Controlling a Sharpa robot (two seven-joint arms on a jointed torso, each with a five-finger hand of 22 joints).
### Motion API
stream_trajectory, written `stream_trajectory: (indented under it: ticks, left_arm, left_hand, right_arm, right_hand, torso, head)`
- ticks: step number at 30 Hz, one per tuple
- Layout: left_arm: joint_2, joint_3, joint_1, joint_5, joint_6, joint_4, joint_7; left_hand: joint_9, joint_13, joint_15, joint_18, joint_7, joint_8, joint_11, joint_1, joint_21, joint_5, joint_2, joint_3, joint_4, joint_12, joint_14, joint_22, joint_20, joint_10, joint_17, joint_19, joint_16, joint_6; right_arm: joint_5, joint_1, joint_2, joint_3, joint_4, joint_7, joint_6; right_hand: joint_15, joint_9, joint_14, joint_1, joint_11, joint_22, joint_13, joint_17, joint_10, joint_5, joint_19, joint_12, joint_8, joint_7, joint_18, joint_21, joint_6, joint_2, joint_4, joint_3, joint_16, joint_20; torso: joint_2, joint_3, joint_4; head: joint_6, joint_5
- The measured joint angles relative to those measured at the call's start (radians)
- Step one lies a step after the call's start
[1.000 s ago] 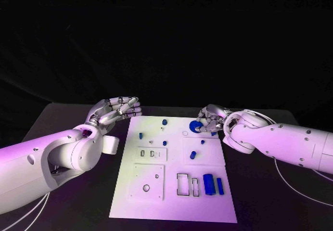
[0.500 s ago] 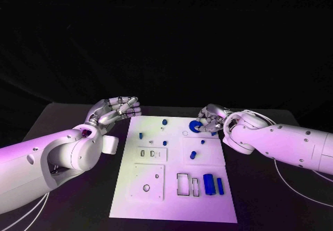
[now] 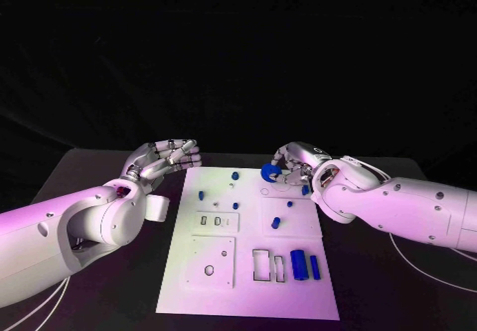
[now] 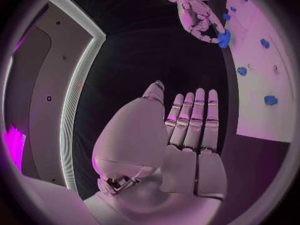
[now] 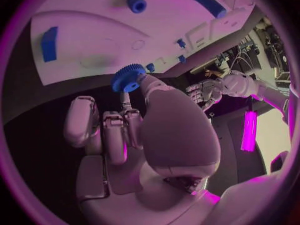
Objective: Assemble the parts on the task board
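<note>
The white task board [image 3: 249, 283] lies in the middle of the black table. My right hand [image 3: 295, 164] hovers over the board's far right part and pinches a blue toothed gear [image 3: 270, 172] between thumb and fingertips. The right wrist view shows the gear [image 5: 128, 77] held clear of the board [image 5: 94, 30]. My left hand [image 3: 164, 157] is raised beside the board's far left corner, fingers straight and close together, holding nothing. In the left wrist view the left hand [image 4: 187, 135] is flat and open, with the right hand [image 4: 197, 17] and gear [image 4: 223, 37] beyond it.
Several small blue parts stand on the board's far half, among them a peg [image 3: 236, 175] and an oval piece [image 3: 276, 222]. Two blue bars [image 3: 298, 263] [image 3: 315, 267] lie at the near right beside rectangular slots [image 3: 260, 264]. Black table surrounds the board.
My right hand has lifted the blue gear off the board and carried it a little up and to the left. The left hand has stayed in place.
</note>
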Motion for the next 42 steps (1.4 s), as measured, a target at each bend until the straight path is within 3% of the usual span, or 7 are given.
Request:
stream_trajectory:
  ticks: [7, 19, 32, 34, 42]
  left_arm:
    - [0.003, 0.000, 0.000, 0.002, -0.001, -0.001, 0.004]
    - [0.005, 0.000, 0.000, 0.005, -0.002, 0.000, 0.005]
    - [0.005, 0.000, 0.000, 0.006, -0.002, 0.000, 0.005]
    - [0.005, 0.000, 0.000, 0.006, -0.002, 0.000, 0.005]
    - [0.007, 0.000, 0.000, 0.007, -0.002, -0.001, 0.005]
  left_hand:
    - [0.000, 0.000, 0.000, 0.000, 0.000, 0.000, 0.000, 0.000, 0.000, 0.000, 0.000, 0.000, 0.000, 0.000, 0.000, -0.001, 0.000, 0.000, 0.001, 0.000, 0.000, 0.000]
    - [0.000, 0.000, 0.000, 0.000, 0.000, 0.000, 0.000, 0.000, 0.000, 0.000, 0.000, 0.000, 0.000, 0.000, 0.000, -0.002, 0.000, 0.000, 0.002, 0.000, 0.000, 0.000]
    - [0.000, 0.000, 0.000, 0.000, 0.000, 0.000, 0.000, 0.000, 0.000, 0.000, 0.000, 0.000, 0.000, 0.000, 0.000, -0.002, 0.000, 0.000, 0.002, 0.000, 0.000, 0.000]
    - [0.000, 0.000, 0.000, 0.000, 0.000, 0.000, 0.000, 0.000, 0.000, 0.000, 0.000, 0.000, 0.000, 0.000, 0.000, -0.002, 0.000, 0.000, 0.003, 0.000, 0.000, 0.000]
    - [0.000, 0.000, 0.000, 0.000, 0.000, 0.000, 0.000, 0.000, 0.000, 0.000, 0.000, 0.000, 0.000, 0.000, 0.000, -0.002, 0.000, 0.000, 0.003, 0.000, 0.000, 0.000]
  right_arm:
    - [-0.065, 0.002, 0.075, 0.000, -0.008, 0.000, -0.019]
    - [-0.134, -0.012, 0.200, -0.006, -0.091, -0.005, -0.010]
    - [-0.158, -0.025, 0.230, -0.007, -0.105, -0.007, 0.015]
    - [-0.161, -0.027, 0.232, -0.007, -0.104, -0.007, 0.020]
    - [-0.169, -0.032, 0.237, -0.008, -0.101, -0.007, 0.036]
  right_hand:
    - [0.000, -0.003, 0.000, 0.002, 0.000, 0.004, 0.000, 0.000, 0.000, -0.006, 0.000, 0.000, -0.009, -0.001, 0.000, 0.004, 0.004, -0.003, -0.002, 0.021, 0.000, 0.000]
    - [0.000, -0.006, 0.000, 0.001, 0.000, 0.004, 0.000, 0.000, 0.000, -0.008, 0.000, 0.000, -0.014, -0.002, 0.001, 0.004, 0.004, -0.012, -0.001, 0.032, 0.000, 0.000]
    - [0.000, -0.005, 0.000, 0.000, 0.000, 0.004, 0.000, 0.001, 0.000, -0.010, 0.000, 0.000, -0.020, -0.002, 0.001, 0.004, 0.004, -0.013, 0.000, 0.039, 0.000, 0.000]
    - [0.000, -0.004, 0.000, -0.005, 0.000, 0.004, 0.000, 0.001, 0.000, -0.012, 0.000, 0.000, -0.023, -0.013, 0.001, 0.004, 0.015, -0.019, 0.000, 0.039, 0.000, 0.000]
    - [0.000, -0.004, 0.000, -0.007, 0.000, 0.004, 0.000, 0.001, 0.000, -0.012, 0.000, 0.000, -0.027, -0.014, 0.001, 0.004, 0.017, -0.020, -0.001, 0.040, 0.000, 0.000]
  torso:
    - [0.001, -0.0008, 0.0021]
    - [0.003, -0.0013, 0.0024]
    - [0.002, -0.0008, 0.0009]
    - [0.002, -0.0001, 0.0002]
    - [0.002, 0.0003, 0.0006]
  head:
    - [0.000, 0.000]
    - [0.001, 0.002]
    - [-0.002, 0.003]
    - [-0.002, 0.002]
    - [-0.002, 0.000]
